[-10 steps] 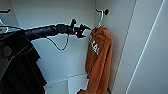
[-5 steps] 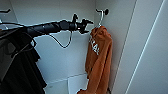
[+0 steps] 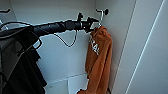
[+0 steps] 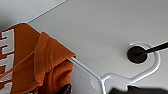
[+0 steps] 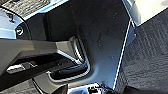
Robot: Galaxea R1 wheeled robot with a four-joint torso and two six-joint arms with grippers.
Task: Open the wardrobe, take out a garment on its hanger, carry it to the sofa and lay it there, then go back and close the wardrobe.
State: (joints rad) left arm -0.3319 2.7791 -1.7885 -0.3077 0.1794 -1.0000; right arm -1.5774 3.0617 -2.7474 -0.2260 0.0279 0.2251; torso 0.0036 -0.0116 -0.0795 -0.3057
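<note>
The wardrobe [image 3: 62,60] stands open, and I look into its white inside. The orange garment [image 3: 98,60] with white lettering hangs at the right side on a thin white hanger [image 3: 100,15]. The hanger's hook goes over a black rod [image 4: 150,48] next to the rod's round mount [image 4: 136,53]. My left arm reaches in from the left, and its gripper [image 3: 93,23] is right at the hanger's neck, just above the garment's shoulder. In the left wrist view the garment [image 4: 30,62] and the hanger [image 4: 105,81] are seen close up.
A black garment [image 3: 22,72] hangs at the left, under my left arm. The wardrobe's white side panel and door [image 3: 147,50] rise close on the right. A white box [image 3: 75,83] lies on the wardrobe's floor. The right wrist view takes in my base and grey carpet [image 5: 150,55].
My left arm has reached further right and a little up, bringing its gripper from beside the garment up to the hanger's neck. The garment still hangs in place.
</note>
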